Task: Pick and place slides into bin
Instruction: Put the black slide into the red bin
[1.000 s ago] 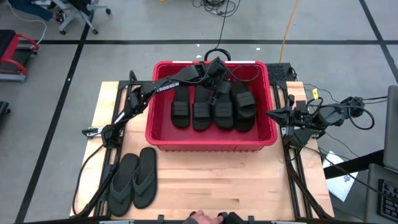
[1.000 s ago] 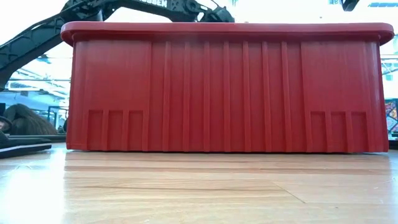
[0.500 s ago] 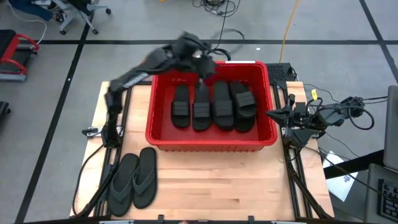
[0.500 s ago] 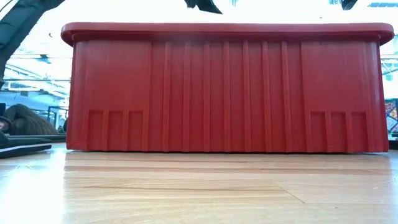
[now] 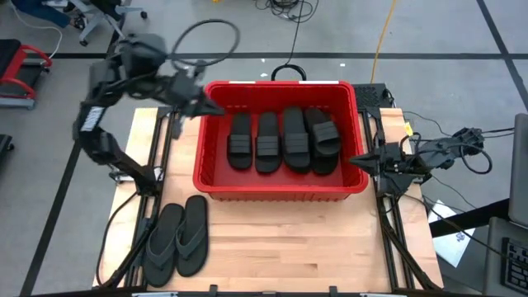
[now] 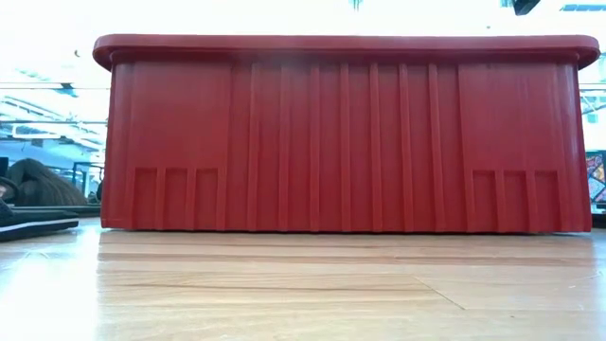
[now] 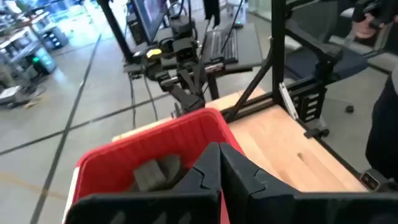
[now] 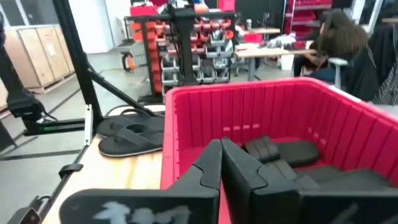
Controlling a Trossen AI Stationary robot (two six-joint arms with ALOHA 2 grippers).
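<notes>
The red bin [image 5: 280,191] stands at the table's middle, toward its far edge, and fills the low view [image 6: 341,133]. Several black slides [image 5: 267,142] lie side by side on its floor, straps up. A dark grey flip-flop pair [image 5: 177,239] lies flat on the table at the near left, also visible in the right wrist view [image 8: 130,134]. My left gripper [image 5: 213,107] hangs shut and empty above the bin's far left corner [image 7: 149,143]. My right gripper [image 5: 355,160] is shut and empty with its fingertips over the bin's right rim [image 8: 261,112].
Bare wooden table [image 5: 297,247] lies between the bin and the near edge. The left arm's cable loops high over the far left [image 5: 206,37]. A person [image 8: 342,37] sits in the room beyond the table. Shelves and stands fill the background.
My left gripper has drawn out of the bin, where it stood over the slides at the far side, rising and swinging toward the table's left edge to the bin's far left corner. The slides lie in the bin as before.
</notes>
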